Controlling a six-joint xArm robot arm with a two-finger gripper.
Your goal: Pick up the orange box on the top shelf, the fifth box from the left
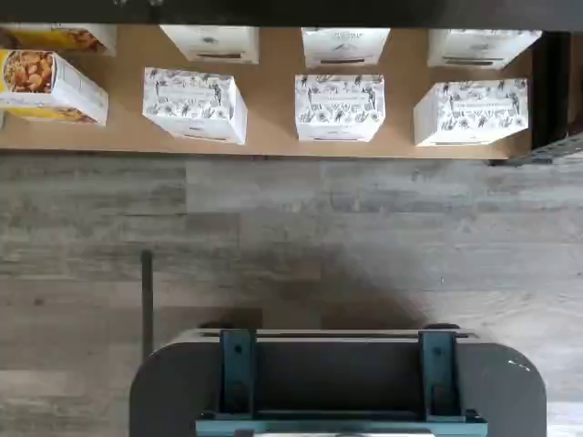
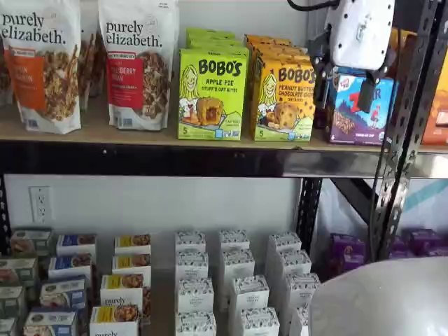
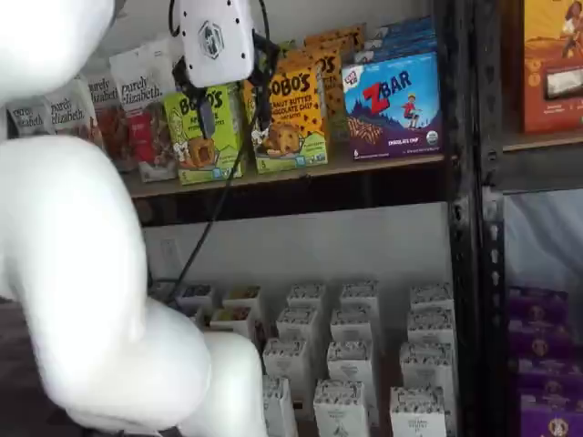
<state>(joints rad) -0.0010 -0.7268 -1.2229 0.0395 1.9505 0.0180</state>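
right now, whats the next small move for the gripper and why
Probably advance toward the shelves, lined up on the orange box. In both shelf views the gripper hangs open in front of the top shelf, holding nothing, and the box stands upright, untouched, between the green box and the blue box.

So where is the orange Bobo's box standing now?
In both shelf views the orange box stands upright on the top shelf, between the lime-green Bobo's box and the blue ZBar box.
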